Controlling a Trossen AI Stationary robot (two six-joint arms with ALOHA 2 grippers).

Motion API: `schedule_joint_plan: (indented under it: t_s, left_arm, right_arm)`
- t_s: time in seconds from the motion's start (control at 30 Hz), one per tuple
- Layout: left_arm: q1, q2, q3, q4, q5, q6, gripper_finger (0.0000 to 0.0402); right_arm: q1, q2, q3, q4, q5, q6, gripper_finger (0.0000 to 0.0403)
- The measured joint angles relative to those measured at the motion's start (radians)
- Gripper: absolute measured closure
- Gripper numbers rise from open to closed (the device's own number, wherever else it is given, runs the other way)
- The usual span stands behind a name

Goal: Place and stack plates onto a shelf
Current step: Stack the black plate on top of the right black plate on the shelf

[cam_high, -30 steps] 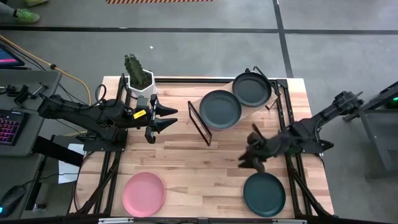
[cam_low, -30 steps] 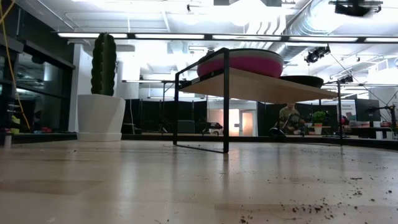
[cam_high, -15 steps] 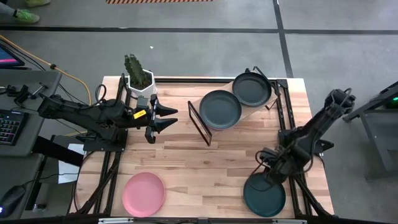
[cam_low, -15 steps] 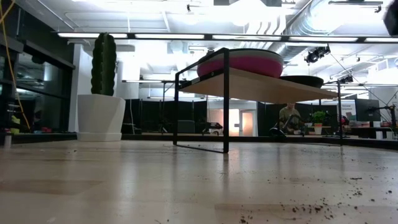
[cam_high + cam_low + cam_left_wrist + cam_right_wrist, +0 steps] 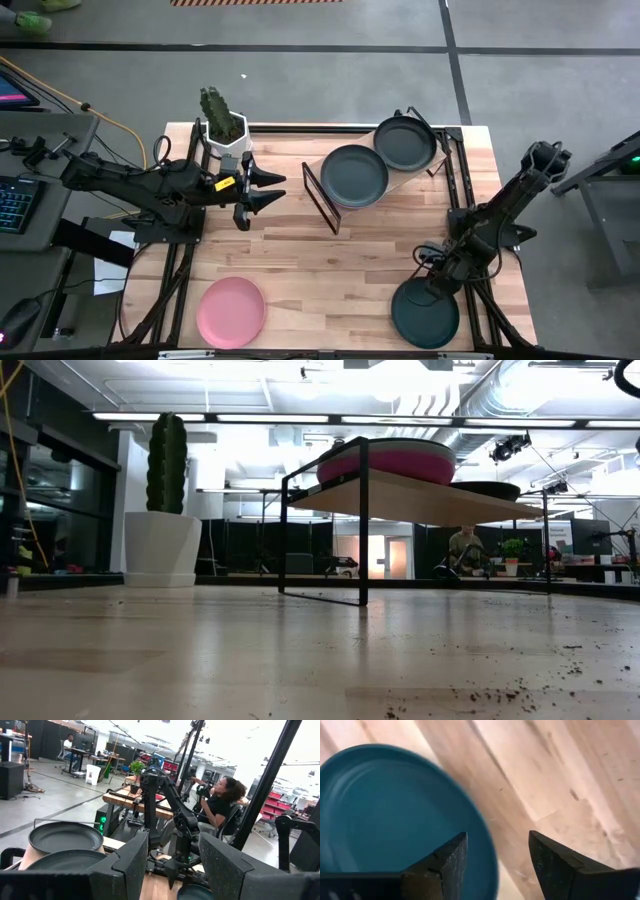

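The right gripper (image 5: 432, 283) hangs over the far rim of a dark teal plate (image 5: 425, 313) lying flat on the near right corner of the table (image 5: 330, 262). Its wrist camera shows the two fingers (image 5: 445, 865) spread apart, one above the plate (image 5: 395, 815) and the other above bare wood, with the rim passing between them and nothing gripped. The left gripper (image 5: 268, 191) waits above the table's left half, just beside a cactus pot (image 5: 224, 130), its fingers parted and empty; its own view looks between those fingers (image 5: 132, 862) toward the right arm (image 5: 172, 815) and a seated person (image 5: 217, 805) in the room beyond. The shelf (image 5: 395, 170) stands at the far right of the table, carrying two dark plates side by side: one (image 5: 354, 176) toward the table's middle, the other (image 5: 405, 143) toward the far corner. From table height, a magenta plate (image 5: 388, 460) shows in the stack on the shelf (image 5: 420, 500). A light pink plate (image 5: 231, 311) rests on the near left of the table, well apart from the teal one.
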Motion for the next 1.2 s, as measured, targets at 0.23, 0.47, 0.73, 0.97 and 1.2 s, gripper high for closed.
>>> schedule_joint_plan:
  t_s: [0.23, 0.47, 0.73, 0.97, 1.2]
  left_arm:
    - [0.0, 0.0, 0.0, 0.0, 0.0, 0.0, 0.0234]
    - [0.0, 0.0, 0.0, 0.0, 0.0, 0.0, 0.0234]
    - [0.0, 0.0, 0.0, 0.0, 0.0, 0.0, 0.0234]
    - [0.0, 0.0, 0.0, 0.0, 0.0, 0.001, 0.0234]
    - [0.0, 0.0, 0.0, 0.0, 0.0, 0.0, 0.0234]
  right_arm:
    - [0.004, 0.004, -0.001, -0.012, 0.017, -0.023, 0.0208]
    - [0.01, 0.061, -0.001, 0.019, 0.017, -0.058, 0.0208]
    - [0.01, 0.163, -0.001, 0.092, 0.005, -0.086, 0.0208]
    - [0.01, 0.211, 0.003, 0.119, 0.002, -0.096, 0.0251]
    - [0.01, 0.205, 0.003, 0.128, -0.013, -0.098, 0.039]
